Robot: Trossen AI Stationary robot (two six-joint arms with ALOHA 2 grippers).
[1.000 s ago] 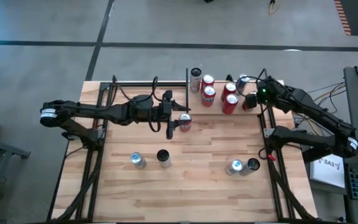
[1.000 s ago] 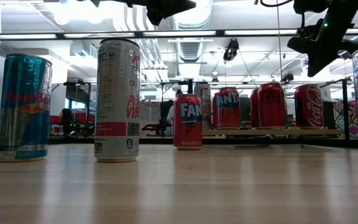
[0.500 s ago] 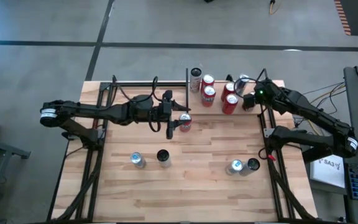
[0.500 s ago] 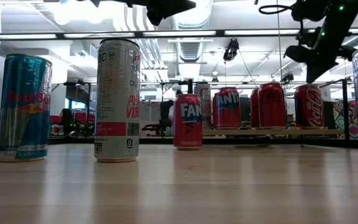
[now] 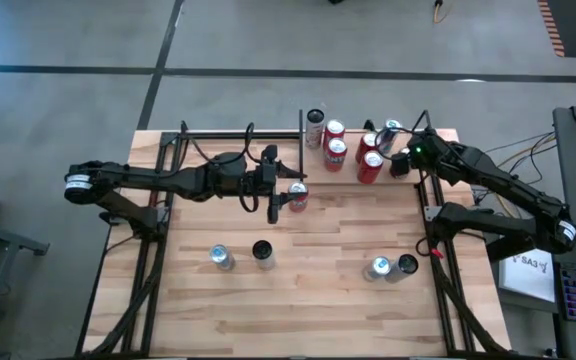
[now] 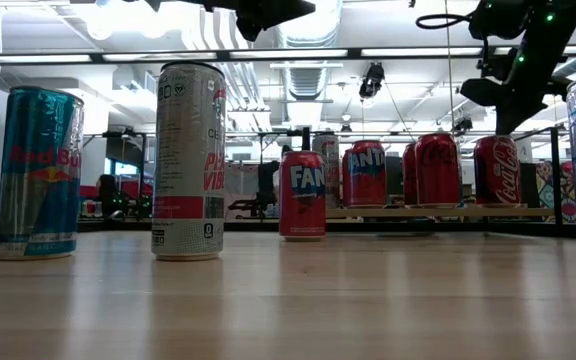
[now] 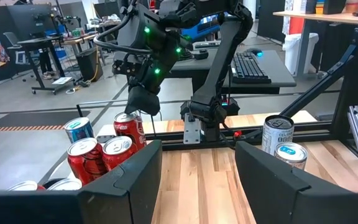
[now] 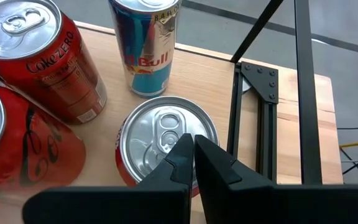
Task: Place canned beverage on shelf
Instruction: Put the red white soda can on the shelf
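Fanta can [image 5: 297, 196] stands on the counter [image 5: 308, 290], just before the shelf [image 5: 408, 135], well below the half-open fingers of the left pincer [image 5: 286, 195]. Right pincer [image 8: 192, 155], closed and empty, hovers above a shelved can [image 8: 166, 140].

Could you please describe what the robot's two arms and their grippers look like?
Both arms are dark, slender and jointed, with black cables looping along them. The left arm has a white band near its base, as does the right arm, which shows green lights. The left gripper and right gripper have angular black fingers.
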